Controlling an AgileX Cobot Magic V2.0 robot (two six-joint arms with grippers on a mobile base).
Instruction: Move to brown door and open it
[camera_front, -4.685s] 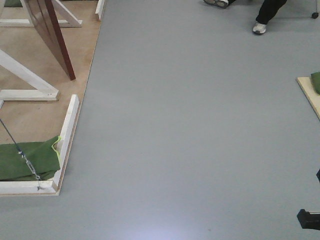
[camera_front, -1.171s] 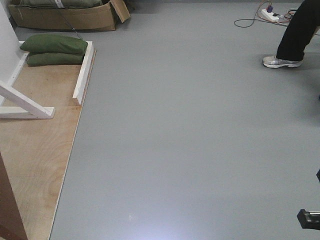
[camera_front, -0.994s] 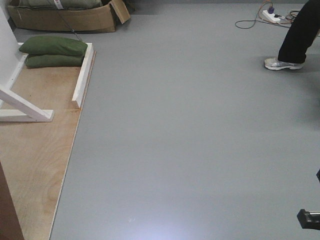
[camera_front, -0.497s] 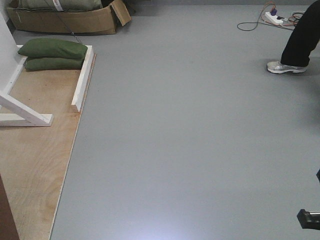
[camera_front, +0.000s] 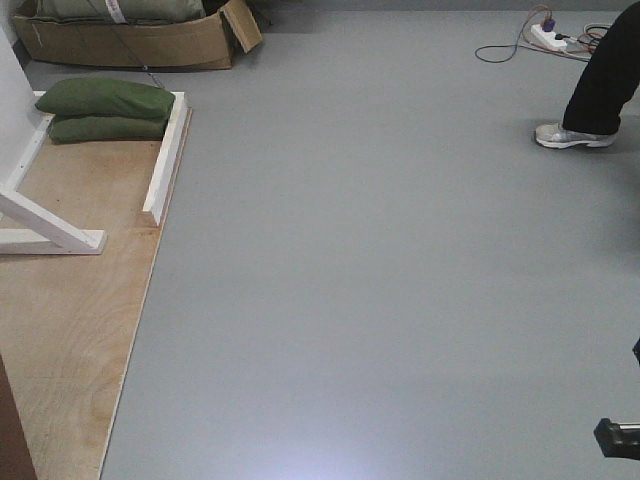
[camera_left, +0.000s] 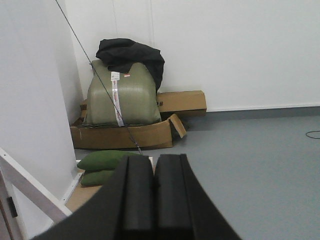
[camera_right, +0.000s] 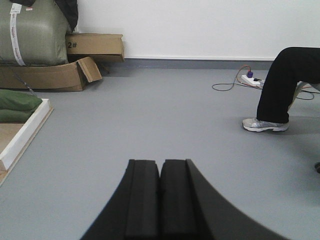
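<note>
The grey floor (camera_front: 380, 260) carries a plywood board (camera_front: 70, 330) at left. A cardboard box (camera_front: 130, 42), power strip (camera_front: 548, 33) and shoe (camera_front: 570, 136) rest farther back.

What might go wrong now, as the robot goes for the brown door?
The brown door is only a sliver at the front view's lower left edge; the robot may lose sight of it.
The white beam and plywood platform lie on that side; the base might catch them.
A person's foot stands ahead on the right.
</note>
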